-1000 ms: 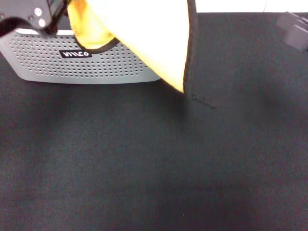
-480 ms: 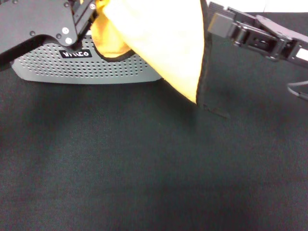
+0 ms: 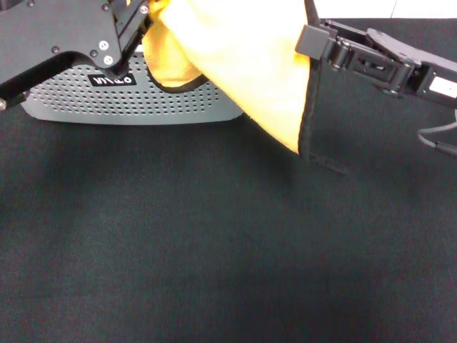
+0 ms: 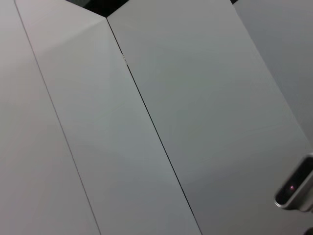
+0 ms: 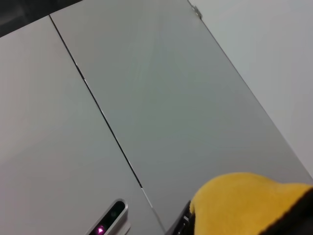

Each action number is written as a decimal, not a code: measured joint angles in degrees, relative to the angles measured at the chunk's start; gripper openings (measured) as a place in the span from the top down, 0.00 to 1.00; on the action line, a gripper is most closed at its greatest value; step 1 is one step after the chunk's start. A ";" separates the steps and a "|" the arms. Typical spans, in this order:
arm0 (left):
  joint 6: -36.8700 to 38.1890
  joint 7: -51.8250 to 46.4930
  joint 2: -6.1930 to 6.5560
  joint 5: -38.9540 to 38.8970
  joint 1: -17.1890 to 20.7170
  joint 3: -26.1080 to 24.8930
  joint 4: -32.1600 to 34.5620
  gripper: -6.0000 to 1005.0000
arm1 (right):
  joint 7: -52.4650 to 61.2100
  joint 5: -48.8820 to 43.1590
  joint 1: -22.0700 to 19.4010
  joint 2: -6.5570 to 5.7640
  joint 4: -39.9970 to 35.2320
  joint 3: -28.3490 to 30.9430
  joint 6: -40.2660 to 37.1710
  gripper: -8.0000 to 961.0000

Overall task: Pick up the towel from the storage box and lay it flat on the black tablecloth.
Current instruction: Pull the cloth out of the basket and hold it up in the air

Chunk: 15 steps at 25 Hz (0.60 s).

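The yellow towel [image 3: 243,64] with black edging hangs in the air in the head view, spread between my two grippers, its lowest corner just above the black tablecloth [image 3: 214,243]. My left gripper [image 3: 143,14] at the top left is shut on the towel's bunched left corner, above the grey perforated storage box [image 3: 143,103]. From the upper right, my right gripper [image 3: 310,39] meets the towel's right edge. In the right wrist view a fold of the towel [image 5: 244,200] shows close by.
The storage box stands at the back left of the tablecloth, which covers the whole table in front of it. A cable [image 3: 435,139] hangs from the right arm. Both wrist views show mostly pale panels with dark seams.
The right arm came in from the far right and reached the towel's right edge. The left arm and the hanging towel shifted slightly right and lower.
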 joint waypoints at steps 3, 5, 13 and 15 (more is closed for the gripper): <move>0.12 0.00 0.03 -0.60 0.26 0.08 -0.02 0.94 | -0.05 -0.06 -0.26 0.04 0.59 -0.03 0.04 0.43; 0.23 -0.01 0.05 -0.70 0.31 0.08 -0.03 0.94 | -0.52 -0.06 -0.43 0.04 1.14 -0.20 0.04 0.50; 2.75 -0.01 0.11 -0.81 0.45 0.10 -0.53 0.94 | -4.42 0.42 -1.76 0.15 1.36 -0.65 -0.07 0.75; 2.84 0.02 0.07 -0.80 0.68 0.15 -1.16 0.94 | -5.05 0.46 -2.26 0.20 1.24 -0.53 -0.05 0.83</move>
